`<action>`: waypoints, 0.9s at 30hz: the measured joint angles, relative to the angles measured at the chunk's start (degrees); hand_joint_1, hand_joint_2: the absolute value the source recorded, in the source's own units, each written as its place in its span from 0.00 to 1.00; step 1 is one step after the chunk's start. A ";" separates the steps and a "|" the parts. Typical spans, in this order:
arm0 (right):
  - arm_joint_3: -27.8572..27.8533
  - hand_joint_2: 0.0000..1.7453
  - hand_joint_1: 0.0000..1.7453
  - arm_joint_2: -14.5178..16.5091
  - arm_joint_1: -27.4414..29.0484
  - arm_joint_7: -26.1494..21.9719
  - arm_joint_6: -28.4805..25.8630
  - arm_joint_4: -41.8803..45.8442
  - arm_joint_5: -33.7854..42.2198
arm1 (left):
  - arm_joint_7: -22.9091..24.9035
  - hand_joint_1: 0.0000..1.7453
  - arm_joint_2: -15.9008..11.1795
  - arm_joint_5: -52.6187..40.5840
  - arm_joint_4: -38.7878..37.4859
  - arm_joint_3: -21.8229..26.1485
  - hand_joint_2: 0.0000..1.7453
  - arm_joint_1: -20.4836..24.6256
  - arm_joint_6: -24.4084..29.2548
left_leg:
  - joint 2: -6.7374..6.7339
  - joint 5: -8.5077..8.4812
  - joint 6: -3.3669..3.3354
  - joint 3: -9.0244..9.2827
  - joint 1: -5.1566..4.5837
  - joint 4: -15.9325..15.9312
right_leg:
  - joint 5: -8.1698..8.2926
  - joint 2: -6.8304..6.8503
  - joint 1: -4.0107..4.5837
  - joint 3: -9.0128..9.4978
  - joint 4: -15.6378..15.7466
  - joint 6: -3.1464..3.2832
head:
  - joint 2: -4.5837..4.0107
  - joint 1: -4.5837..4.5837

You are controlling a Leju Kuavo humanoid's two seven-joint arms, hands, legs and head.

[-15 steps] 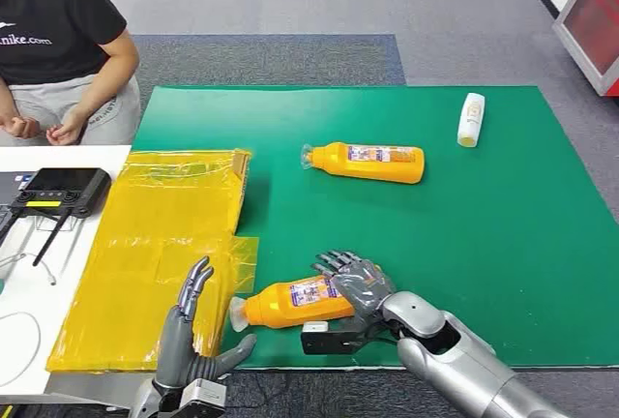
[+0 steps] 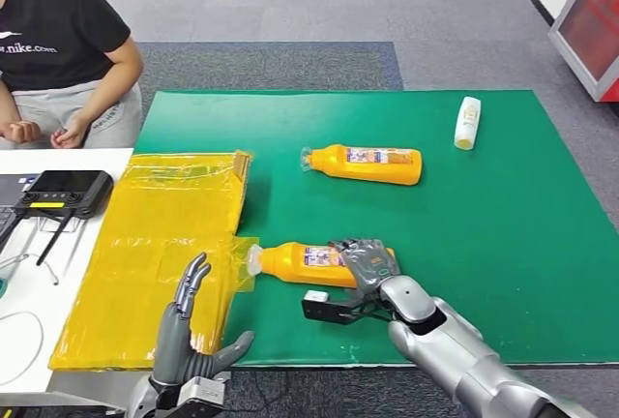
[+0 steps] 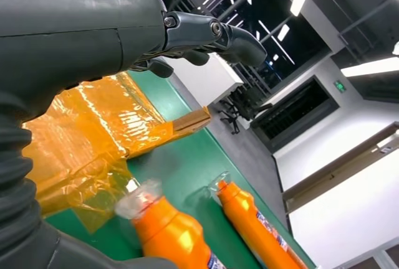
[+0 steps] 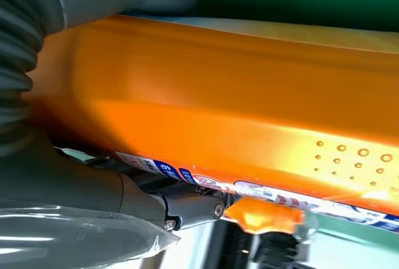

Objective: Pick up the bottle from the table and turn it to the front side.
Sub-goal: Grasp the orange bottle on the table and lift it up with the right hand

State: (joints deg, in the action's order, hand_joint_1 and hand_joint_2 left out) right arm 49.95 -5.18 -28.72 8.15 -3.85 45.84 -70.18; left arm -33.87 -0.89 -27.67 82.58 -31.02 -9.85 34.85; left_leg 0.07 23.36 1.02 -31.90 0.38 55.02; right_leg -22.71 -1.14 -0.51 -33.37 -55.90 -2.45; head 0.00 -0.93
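Near the worktop's [image 2: 511,244] front edge, the right hand [image 2: 368,265] wraps its fingers [image 2: 358,249] around the bottle [image 2: 307,263], label up, so turning may be nearly done; the left hand [image 2: 191,341] waits with fingers spread, holding nothing.

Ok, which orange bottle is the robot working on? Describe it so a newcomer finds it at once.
On the green mat, look at its near edge beside the yellow plastic sheet. The near orange bottle lies on its side, gripped by the right hand. The far orange bottle lies untouched.
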 joint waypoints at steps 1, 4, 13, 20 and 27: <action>-0.83 1.00 1.00 0.39 0.38 -0.21 -1.01 -0.48 -0.01 | 0.05 0.00 -0.02 -0.10 0.15 0.06 1.00 -0.01 -0.04 | 0.00 0.00 0.00 0.03 0.00 0.00 | 0.01 -0.01 0.00 0.03 0.00 0.00 | 0.00 0.00; -3.77 1.00 1.00 1.56 2.22 -2.95 -4.40 -0.66 2.07 | -0.02 0.00 -0.05 -0.37 0.75 0.33 1.00 -0.07 -0.44 | -0.01 -0.11 -0.01 0.09 0.00 0.00 | 0.04 -0.02 0.01 0.08 -0.01 0.02 | 0.00 0.00; -17.12 1.00 1.00 4.64 13.77 -23.67 -6.77 9.74 28.72 | -4.48 0.00 1.34 6.55 1.97 2.31 1.00 0.21 -0.85 | -0.01 -0.34 0.13 -0.17 0.06 0.00 | 0.25 -0.07 0.04 0.11 -0.05 -0.10 | 0.00 0.01; -20.21 1.00 1.00 5.39 21.52 -26.33 -5.38 18.32 34.40 | -1.87 0.00 5.77 28.67 2.70 7.35 1.00 0.22 -14.50 | 0.00 -0.32 0.11 -0.79 0.06 0.00 | 0.23 -0.06 0.03 -0.47 -0.08 -0.11 | 0.00 0.00; -19.66 1.00 1.00 5.62 23.80 -26.39 -6.47 21.40 32.47 | -0.02 0.00 8.99 35.93 2.33 11.33 1.00 0.96 -22.54 | 0.00 -0.32 0.08 -1.14 0.04 0.01 | 0.25 -0.03 0.01 -0.78 -0.08 -0.14 | 0.00 0.00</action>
State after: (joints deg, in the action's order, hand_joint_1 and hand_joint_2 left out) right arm 30.29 0.43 -4.92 -18.25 -10.31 67.24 -37.71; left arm -33.90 8.10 8.26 84.90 -19.69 -8.89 12.31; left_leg 0.07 23.04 1.10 -33.04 0.43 55.03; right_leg -22.46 -1.17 -0.49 -34.16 -55.98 -2.58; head 0.00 -0.92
